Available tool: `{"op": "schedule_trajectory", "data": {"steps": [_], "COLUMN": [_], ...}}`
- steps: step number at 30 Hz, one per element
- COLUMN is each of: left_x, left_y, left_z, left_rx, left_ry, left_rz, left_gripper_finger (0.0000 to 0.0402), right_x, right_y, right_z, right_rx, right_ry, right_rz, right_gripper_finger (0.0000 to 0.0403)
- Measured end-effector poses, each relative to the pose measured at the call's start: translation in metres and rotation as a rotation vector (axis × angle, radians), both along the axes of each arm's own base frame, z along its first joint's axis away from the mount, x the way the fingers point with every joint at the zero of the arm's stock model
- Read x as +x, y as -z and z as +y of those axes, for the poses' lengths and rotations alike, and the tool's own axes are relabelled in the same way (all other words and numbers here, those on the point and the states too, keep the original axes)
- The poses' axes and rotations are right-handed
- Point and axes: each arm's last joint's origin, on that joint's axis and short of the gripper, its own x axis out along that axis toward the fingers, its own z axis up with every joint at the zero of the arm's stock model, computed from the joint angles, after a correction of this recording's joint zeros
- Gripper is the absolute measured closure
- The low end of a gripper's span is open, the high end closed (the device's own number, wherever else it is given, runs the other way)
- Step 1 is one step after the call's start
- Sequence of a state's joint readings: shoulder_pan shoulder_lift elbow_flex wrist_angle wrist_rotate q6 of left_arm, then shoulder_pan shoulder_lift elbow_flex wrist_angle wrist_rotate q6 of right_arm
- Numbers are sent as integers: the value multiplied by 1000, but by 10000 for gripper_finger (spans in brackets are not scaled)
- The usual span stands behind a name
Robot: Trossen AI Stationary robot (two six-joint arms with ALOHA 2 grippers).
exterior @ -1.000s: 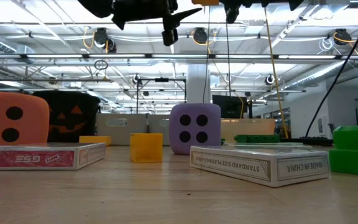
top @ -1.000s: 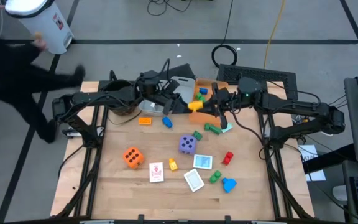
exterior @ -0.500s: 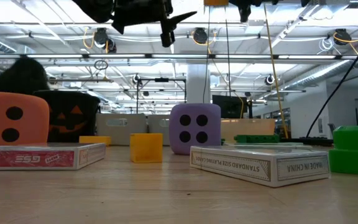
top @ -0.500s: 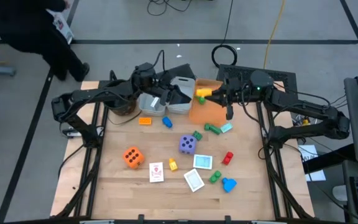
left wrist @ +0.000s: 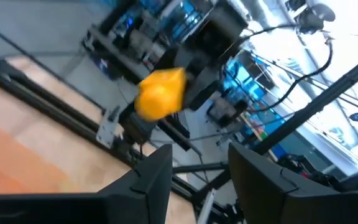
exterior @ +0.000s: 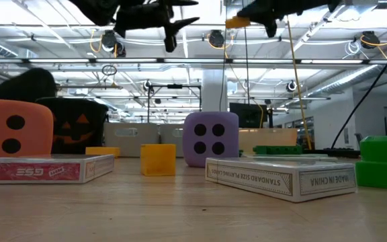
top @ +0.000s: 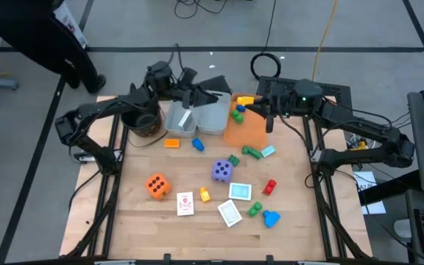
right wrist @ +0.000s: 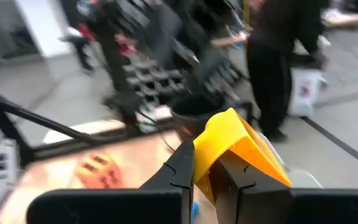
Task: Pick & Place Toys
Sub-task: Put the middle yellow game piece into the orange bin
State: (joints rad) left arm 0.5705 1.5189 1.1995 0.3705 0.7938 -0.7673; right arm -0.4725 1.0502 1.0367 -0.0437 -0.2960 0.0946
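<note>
Overhead looks straight down, low camera level — both share the purple die (top: 221,171).

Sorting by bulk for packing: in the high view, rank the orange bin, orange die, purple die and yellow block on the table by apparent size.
1. orange bin
2. orange die
3. purple die, only slightly smaller than the orange die; nearly alike
4. yellow block

I've drawn my right gripper (top: 246,102) back from beside my left gripper to above the orange bin (top: 250,131), yellow block (top: 244,100) clamped. My left gripper (top: 210,94) has swung back over the grey bins (top: 213,118), jaws narrowing.
</note>
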Motion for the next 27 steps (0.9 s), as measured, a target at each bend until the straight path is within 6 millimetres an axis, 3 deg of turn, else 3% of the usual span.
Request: {"op": "schedule_trajectory", "data": {"steps": [5,12,21,27], "left_x": [-23,-44,-42,-39], "left_y": [-26,-51,-53,-49], "left_z": [0,-11,-18,-21], "left_rx": [95,186,188,211], "left_ry": [-103,-186,-159,-156], "left_rz": [-82,-164,-169,-144], "left_gripper_finger": [249,237,235,250], "right_x": [8,26,31,34], "right_y": [16,54,95,98], "right_z": [-6,-33,-65,-92], "right_rx": [15,159,255,278], "right_ry": [58,124,163,175], "right_rz": [116,280,468,653], "right_gripper_finger": [387,387,387,387]}}
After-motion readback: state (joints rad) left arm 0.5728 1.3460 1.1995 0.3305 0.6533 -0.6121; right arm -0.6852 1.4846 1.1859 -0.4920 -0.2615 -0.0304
